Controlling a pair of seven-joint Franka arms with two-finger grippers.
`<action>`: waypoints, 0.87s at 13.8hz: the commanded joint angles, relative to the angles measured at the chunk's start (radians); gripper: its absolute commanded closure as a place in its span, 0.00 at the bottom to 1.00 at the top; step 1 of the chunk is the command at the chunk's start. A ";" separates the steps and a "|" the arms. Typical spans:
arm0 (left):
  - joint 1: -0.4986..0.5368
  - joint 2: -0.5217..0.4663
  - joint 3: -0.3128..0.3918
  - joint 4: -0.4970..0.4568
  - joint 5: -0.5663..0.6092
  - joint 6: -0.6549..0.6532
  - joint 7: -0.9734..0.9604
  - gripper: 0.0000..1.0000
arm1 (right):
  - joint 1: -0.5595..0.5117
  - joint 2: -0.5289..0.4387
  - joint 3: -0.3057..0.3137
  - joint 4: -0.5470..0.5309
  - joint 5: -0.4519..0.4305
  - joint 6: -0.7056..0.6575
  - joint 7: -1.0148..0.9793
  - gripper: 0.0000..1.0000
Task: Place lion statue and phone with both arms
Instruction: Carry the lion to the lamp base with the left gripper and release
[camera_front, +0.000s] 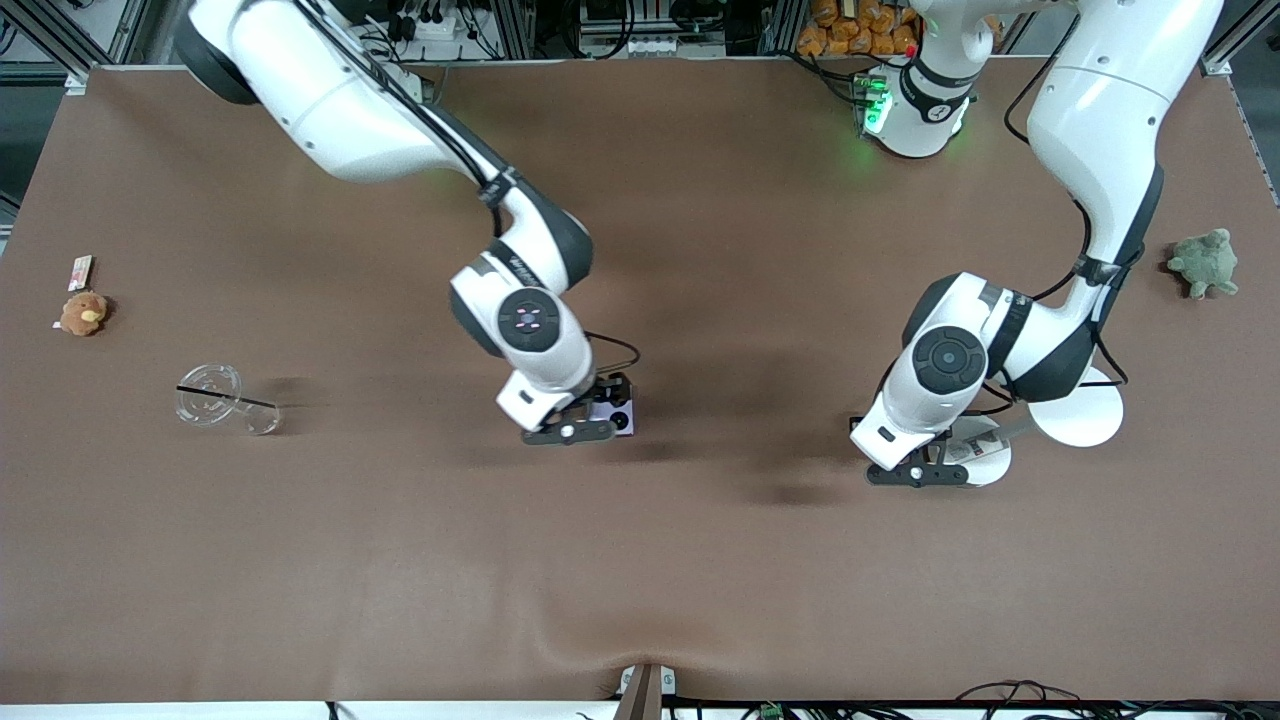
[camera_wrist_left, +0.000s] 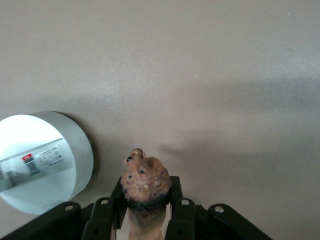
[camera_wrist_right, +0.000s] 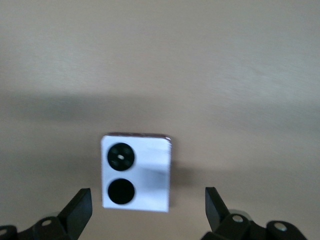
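Right pincer (camera_front: 590, 415) is down low at mid-bench, fingers (camera_wrist_right: 80, 210) spread wide apart with nothing between them; the small pale lavender folded phone (camera_wrist_right: 136, 172) with two black round camera circles lies flat on the brown bench (camera_front: 700, 560) right under it, well below the open fingers. In the front view only a strip of the phone (camera_front: 616, 413) shows past the pincer. Left pincer (camera_front: 935, 462) sits low toward the left arm's end of the bench, clamped on the tiny tan-brown lion figurine (camera_wrist_left: 145, 186), dark-maned head sticking out past the fingertips; the wrist view doesn't show if the lion touches the bench. Front view hides the lion under the wrist. Just beside that pincer is the white lamp with a round base (camera_front: 1075, 415); its round white head (camera_wrist_left: 42, 161) with a label strip is close to the lion, not touching. Green plush turtle (camera_front: 1204, 263) lies at the left arm's end, well apart. At the right arm's end: round orange-brown plush toy (camera_front: 83, 313), a small card (camera_front: 80, 272) just beside it, and a clear plastic cup (camera_front: 225, 398) on its side with a black straw, nearer the front camera than the plush
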 joint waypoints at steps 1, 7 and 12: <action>0.053 0.007 -0.008 -0.048 0.018 0.087 0.049 1.00 | 0.072 0.043 -0.073 0.050 -0.026 0.030 0.013 0.00; 0.082 0.036 -0.008 -0.052 0.018 0.130 0.075 0.01 | 0.113 0.072 -0.104 0.042 -0.020 0.085 0.099 0.00; 0.094 -0.054 -0.051 -0.032 -0.008 0.101 0.068 0.00 | 0.123 0.092 -0.105 0.039 -0.026 0.116 0.153 0.00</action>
